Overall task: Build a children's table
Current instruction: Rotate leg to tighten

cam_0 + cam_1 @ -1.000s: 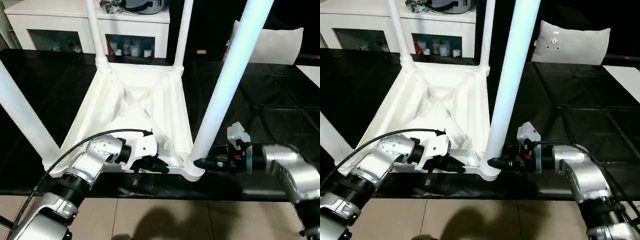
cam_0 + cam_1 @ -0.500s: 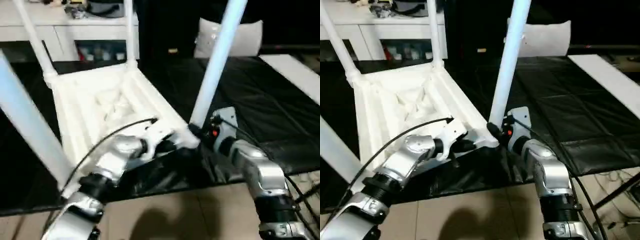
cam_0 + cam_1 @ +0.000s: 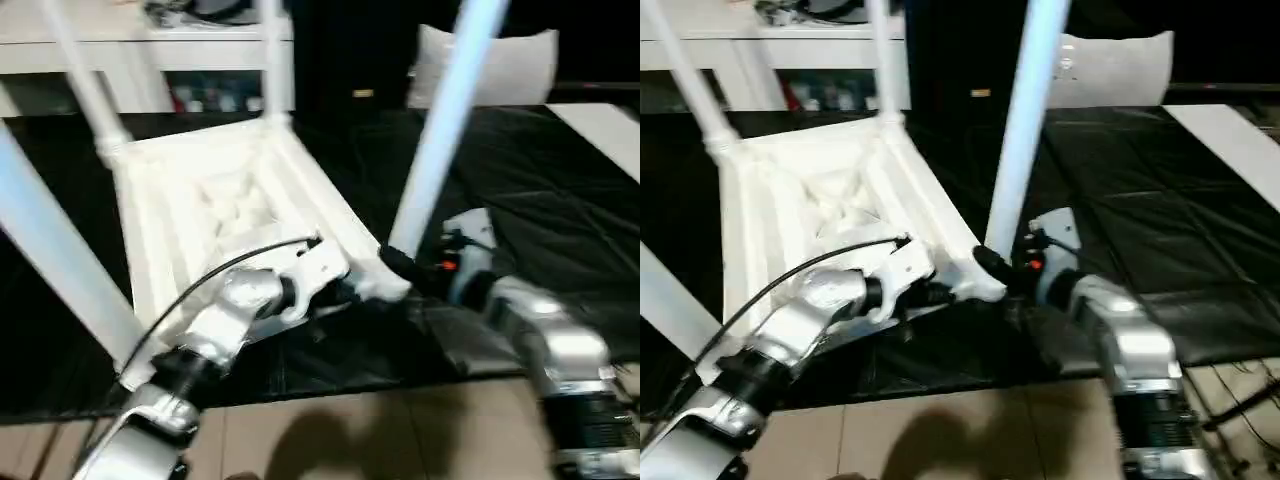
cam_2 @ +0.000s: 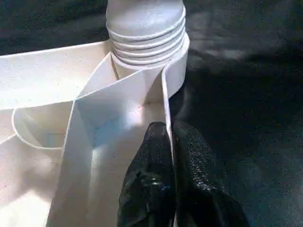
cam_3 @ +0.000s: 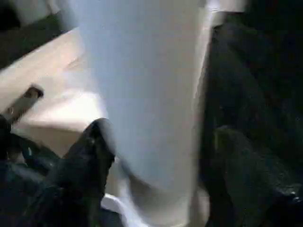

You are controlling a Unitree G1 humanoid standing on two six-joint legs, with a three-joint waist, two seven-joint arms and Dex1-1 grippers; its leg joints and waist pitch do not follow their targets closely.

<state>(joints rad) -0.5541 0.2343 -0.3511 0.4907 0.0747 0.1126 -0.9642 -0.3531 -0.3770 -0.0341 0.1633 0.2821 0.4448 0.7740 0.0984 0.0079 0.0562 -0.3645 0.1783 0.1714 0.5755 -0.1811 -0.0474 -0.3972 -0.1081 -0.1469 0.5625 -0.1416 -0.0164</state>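
Note:
The children's table lies upside down on a black mat, its ribbed white top [image 3: 230,200] facing up with four legs standing in the corner sockets. My left gripper [image 3: 345,293] is shut on the thin rim wall of the top near the nearest right corner; its fingertips [image 4: 158,142] pinch that wall just below the ribbed socket [image 4: 144,33]. My right gripper [image 3: 400,265] sits at the base of the near right leg [image 3: 440,130], open, one finger [image 5: 90,156] on each side of the leg [image 5: 142,71].
The other legs rise at the near left [image 3: 50,260], far left [image 3: 85,85] and far right [image 3: 272,60]. A white cabinet [image 3: 150,60] and a grey cushion [image 3: 520,65] stand behind the mat [image 3: 560,200]. Tiled floor [image 3: 350,430] runs along the near edge.
The head camera has swung, shifting the whole picture. My right gripper's fingers have spread wider around the base of the leg. The left gripper keeps its pinch on the rim.

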